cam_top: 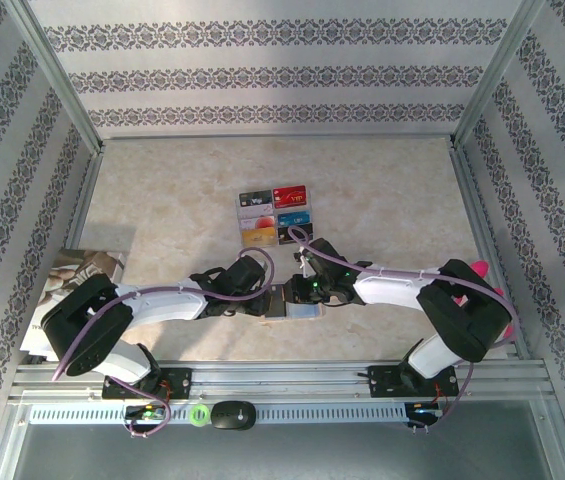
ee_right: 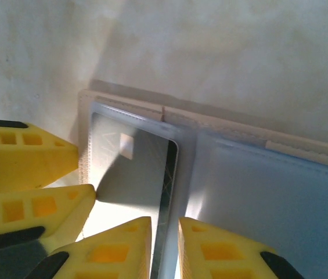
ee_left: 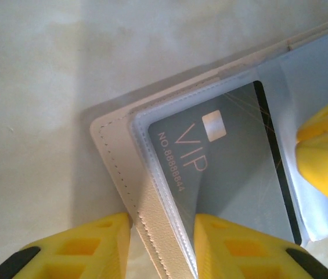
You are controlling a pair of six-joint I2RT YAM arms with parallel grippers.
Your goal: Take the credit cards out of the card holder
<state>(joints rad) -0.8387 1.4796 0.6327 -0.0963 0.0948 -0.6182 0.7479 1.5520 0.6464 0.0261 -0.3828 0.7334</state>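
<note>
Your right gripper [ee_right: 165,225] hovers over the VIP card [ee_right: 132,171] near the fold of the card holder [ee_right: 280,203]. Your left gripper [ee_left: 162,221] straddles its tan edge; whether it grips is unclear.

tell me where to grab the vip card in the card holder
On the VIP card, likely its dark-striped long edge, toward the middle fold of the card holder. It lies flat in a clear sleeve, so only that edge offers a pinch. Come from the fold side with the right tool, one finger above, one below.
</note>
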